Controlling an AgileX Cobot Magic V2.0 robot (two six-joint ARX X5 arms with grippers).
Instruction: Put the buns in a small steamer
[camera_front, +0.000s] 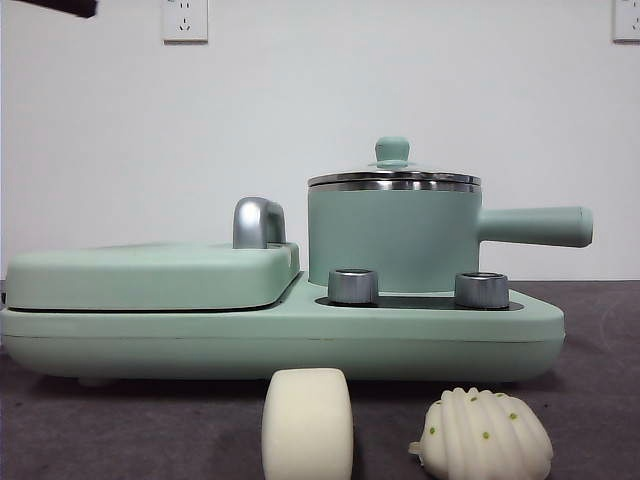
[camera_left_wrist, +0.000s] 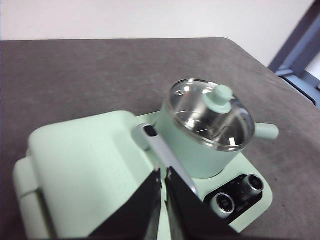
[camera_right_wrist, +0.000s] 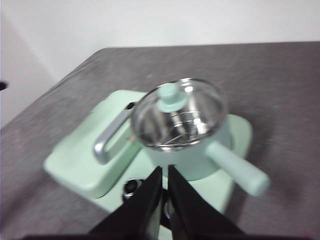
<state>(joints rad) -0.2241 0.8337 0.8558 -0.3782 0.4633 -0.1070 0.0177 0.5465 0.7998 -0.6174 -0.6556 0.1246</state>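
The small steamer (camera_front: 392, 235) is a mint-green pot with its glass lid on and a long side handle, standing on the right half of the green cooker base (camera_front: 280, 335). Two buns lie on the table in front of the base: a smooth cream block (camera_front: 307, 422) and a white ridged shell-shaped one with green specks (camera_front: 485, 435). In the left wrist view my left gripper (camera_left_wrist: 163, 172) hangs shut and holding nothing above the griddle side, with the steamer (camera_left_wrist: 207, 127) beyond it. My right gripper (camera_right_wrist: 165, 170) is also shut and holds nothing, raised in front of the steamer (camera_right_wrist: 182, 132). Neither wrist view shows the buns.
A flat mint-green lidded griddle (camera_front: 150, 275) with a chrome handle (camera_front: 258, 222) fills the base's left half. Two metal knobs (camera_front: 353, 286) sit in front of the pot. A black arm tip (camera_front: 55, 7) shows at the top left corner. The table is dark grey.
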